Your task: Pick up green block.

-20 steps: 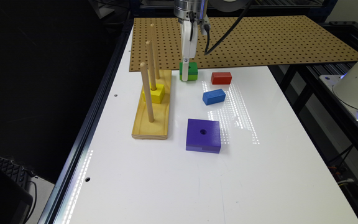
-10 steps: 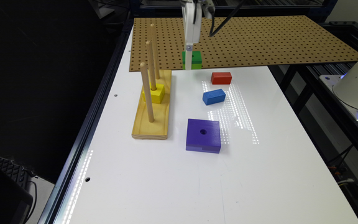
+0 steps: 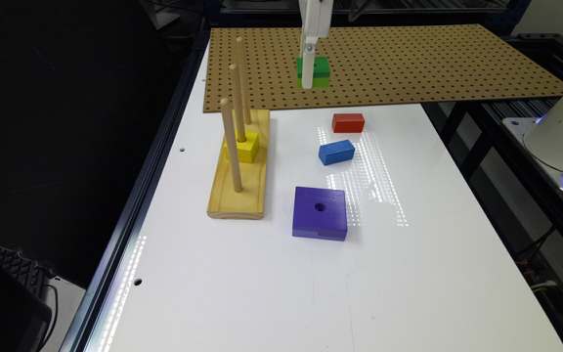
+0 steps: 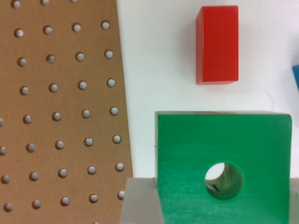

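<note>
Above the bench (image 3: 271, 274), the end effector (image 3: 309, 73) is gripping the green block (image 3: 314, 72); a narrow pinch is risking slippage.

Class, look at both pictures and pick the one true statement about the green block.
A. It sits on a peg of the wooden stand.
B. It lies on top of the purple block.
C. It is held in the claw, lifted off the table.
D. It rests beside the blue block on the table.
C: the green block hangs clamped in the claw, off the white table; the wrist view shows a finger against its side.
</note>
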You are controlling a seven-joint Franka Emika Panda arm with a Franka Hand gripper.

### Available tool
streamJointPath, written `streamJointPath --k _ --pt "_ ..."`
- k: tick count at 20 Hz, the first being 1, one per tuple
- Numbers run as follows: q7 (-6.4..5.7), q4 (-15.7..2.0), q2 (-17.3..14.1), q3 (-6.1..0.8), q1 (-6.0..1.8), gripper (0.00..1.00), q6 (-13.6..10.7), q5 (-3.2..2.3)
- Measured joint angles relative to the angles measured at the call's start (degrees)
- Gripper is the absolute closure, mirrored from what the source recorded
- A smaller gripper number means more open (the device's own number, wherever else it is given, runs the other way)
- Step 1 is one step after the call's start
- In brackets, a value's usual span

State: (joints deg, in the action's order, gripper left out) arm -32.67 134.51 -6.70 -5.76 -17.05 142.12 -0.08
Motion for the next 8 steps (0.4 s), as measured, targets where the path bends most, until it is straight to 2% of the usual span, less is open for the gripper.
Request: streamJointPath --k 2,6,8 --pt "-0.02 0.01 0.8 -0.02 0.0 1.0 -0.3 0.0" --pt "-0.05 -0.07 5.1 -0.1 0.0 1.0 -4.3 0.1" --pt "-0.06 0.01 6.4 -0.14 0.0 1.0 -5.6 0.11"
